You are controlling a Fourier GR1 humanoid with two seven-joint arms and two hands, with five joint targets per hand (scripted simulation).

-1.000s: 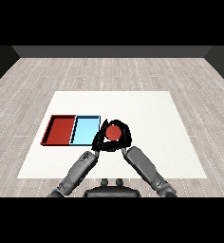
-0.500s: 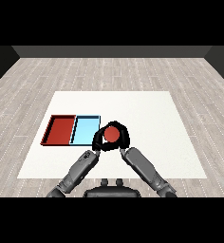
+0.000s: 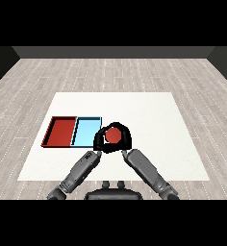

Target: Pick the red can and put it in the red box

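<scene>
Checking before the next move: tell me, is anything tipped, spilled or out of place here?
Nothing stands out. The red can is held between both hands, right of the light blue tray; the red tray lies beside it.

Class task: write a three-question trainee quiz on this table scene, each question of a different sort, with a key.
1. True or false: the red can already lies in the red tray.
2. Which tray is nearer the can? A) the red tray B) the light blue tray
3. Fill in: the right robot hand is curled round the ____.

Key: 1 false; the can is held over the white table, right of both trays. 2 B. 3 red can.
</scene>
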